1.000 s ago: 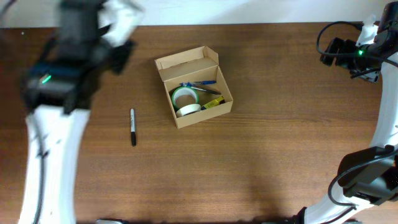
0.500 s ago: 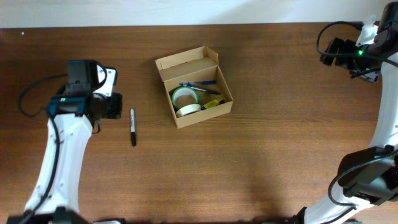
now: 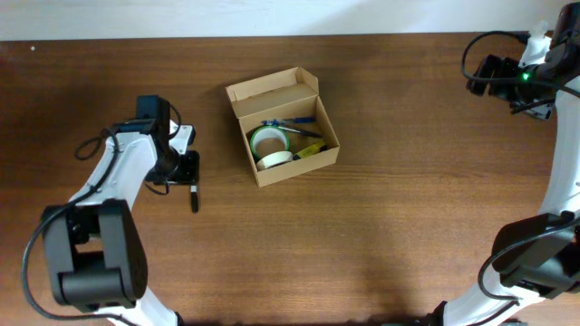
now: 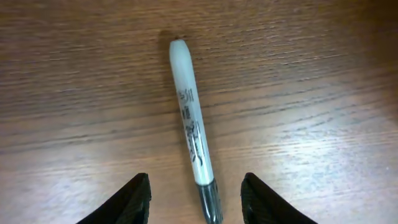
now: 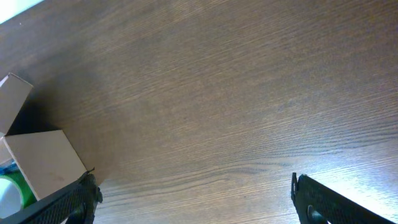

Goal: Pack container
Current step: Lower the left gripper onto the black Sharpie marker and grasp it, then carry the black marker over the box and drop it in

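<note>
The container [image 3: 269, 174] is a small tan cardboard box with its flap lid open, in the middle of the table. It holds a green tape roll [image 3: 267, 139], a white tape roll [image 3: 274, 160], pens and a yellow item. A marker pen [image 3: 194, 196] lies on the table left of the box. In the left wrist view the marker [image 4: 191, 130] lies between my open left gripper's fingers [image 4: 195, 198], its black cap end between the fingertips. My right gripper [image 5: 194, 198] is open and empty, raised at the far right; the box's corner [image 5: 43, 158] shows at the left edge of the right wrist view.
The brown wooden table [image 3: 408, 199] spreads around the box. The right arm [image 3: 507, 77] hangs over the table's far right corner. A pale wall strip runs along the back edge.
My left arm has come down from high above the table's left side and lowered over the marker, so the gripper now straddles its upper end. The right arm and box have not moved.
</note>
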{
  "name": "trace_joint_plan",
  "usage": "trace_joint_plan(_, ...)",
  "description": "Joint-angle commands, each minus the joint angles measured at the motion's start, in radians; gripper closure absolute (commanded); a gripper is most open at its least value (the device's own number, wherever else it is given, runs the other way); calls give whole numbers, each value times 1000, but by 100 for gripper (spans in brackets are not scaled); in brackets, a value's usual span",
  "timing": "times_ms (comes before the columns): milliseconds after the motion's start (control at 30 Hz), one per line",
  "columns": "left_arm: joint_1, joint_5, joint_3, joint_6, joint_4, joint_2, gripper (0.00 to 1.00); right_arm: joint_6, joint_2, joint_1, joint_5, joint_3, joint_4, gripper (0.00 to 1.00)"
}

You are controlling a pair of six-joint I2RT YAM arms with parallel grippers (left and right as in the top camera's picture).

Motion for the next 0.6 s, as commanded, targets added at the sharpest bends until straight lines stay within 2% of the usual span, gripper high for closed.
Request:
trace_joint_plan(0, -5, 18, -7, -6, 14, 49, 53, 0, -12, -5, -5, 5, 0, 1)
trace_joint_plan(167, -5, 18, -7, -6, 44, 104, 53, 0, -12, -5, -5, 5, 0, 1)
trace_joint_plan(300, -5, 18, -7, -5, 56, 140, 63, 0, -12, -5, -5, 5, 0, 1)
trace_joint_plan(433, -5, 18, -7, -5, 68, 147, 88, 0, -12, -5, -5, 5, 0, 1)
trace_joint_plan(467, -5, 17, -6, -5, 69, 147, 98, 0, -12, -5, -5, 5, 0, 1)
trace_joint_plan(567, -6, 10, -3, 17, 67, 146, 98, 0, -12, -5, -5, 5, 0, 1)
